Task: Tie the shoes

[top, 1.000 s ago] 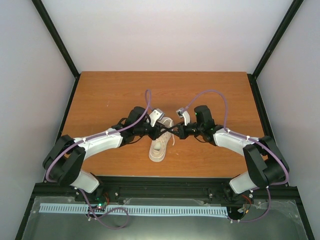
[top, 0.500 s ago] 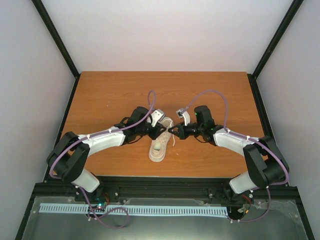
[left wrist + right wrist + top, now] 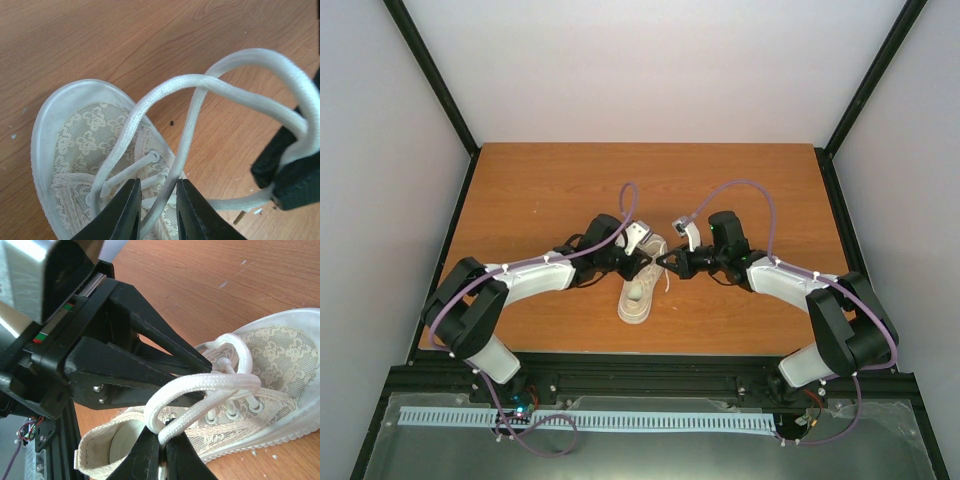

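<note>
Two arms meet from above: the left gripper point(image 3: 645, 262) and right gripper point(image 3: 663, 260) nearly touch over a small cream low-top sneaker point(image 3: 640, 290) lying mid-way across a brown wooden table point(image 3: 540, 190).

Left wrist: the left gripper point(image 3: 156, 210) has narrow jaws straddling a pale round lace point(image 3: 190, 125); I cannot tell whether they grip it.

Right wrist: the right gripper point(image 3: 161, 455) is pinching a lace loop.

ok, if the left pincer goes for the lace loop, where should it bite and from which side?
Likely the raised arch of the lace loop, past where its strands cross. It hangs clear of the sneaker and the table, so it can be straddled. Come from above, pincer set across the strand, on the sneaker side; the right pincer holds the far end.
</note>
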